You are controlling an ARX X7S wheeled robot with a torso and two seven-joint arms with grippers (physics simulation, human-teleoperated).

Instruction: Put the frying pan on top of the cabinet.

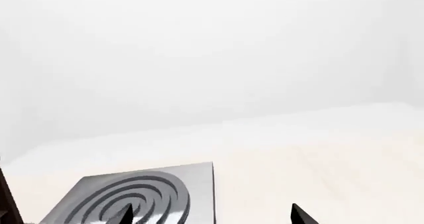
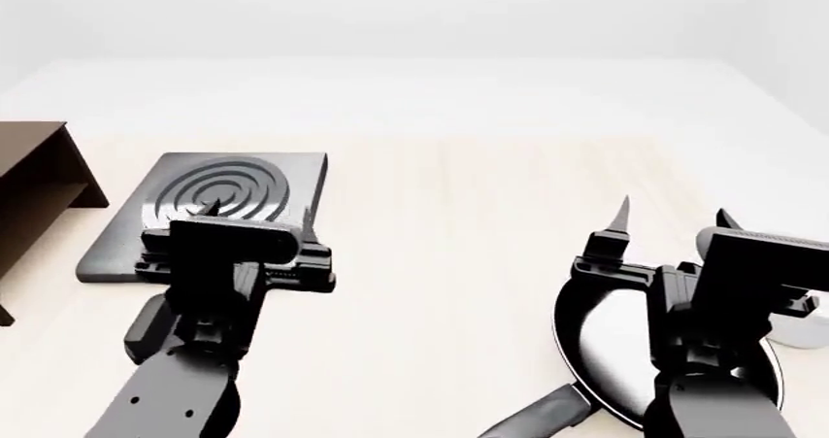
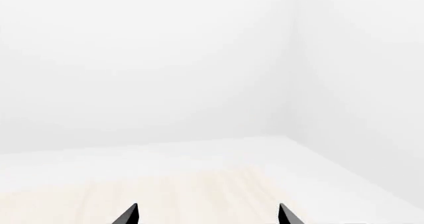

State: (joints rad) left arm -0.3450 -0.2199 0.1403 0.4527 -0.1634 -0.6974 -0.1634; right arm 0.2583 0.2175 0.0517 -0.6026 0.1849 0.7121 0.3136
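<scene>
Tabletop (image 2: 467,224): pale wood-grain surface carrying all items.
Cabinet (image 2: 33,190): dark brown, at the 9 o'clock edge of the head view, partly cut off; just beside the stove plate, apart from it.
Stove plate (image 2: 214,210): grey square with concentric rings, at 10 o'clock; its near edge lies under the left tool.
Frying pan (image 2: 615,346): round, black, glossy inside, flat on the tabletop at 4 o'clock; handle points toward 7 o'clock; right arm overlaps its right half.
Left tool (image 1: 210,215): fingers spread wide, holding nothing; one fingertip shows over the stove plate.
Right tool (image 3: 208,214): fingers spread wide, holding nothing; positioned over the frying pan's far rim, contact cannot be told.
</scene>
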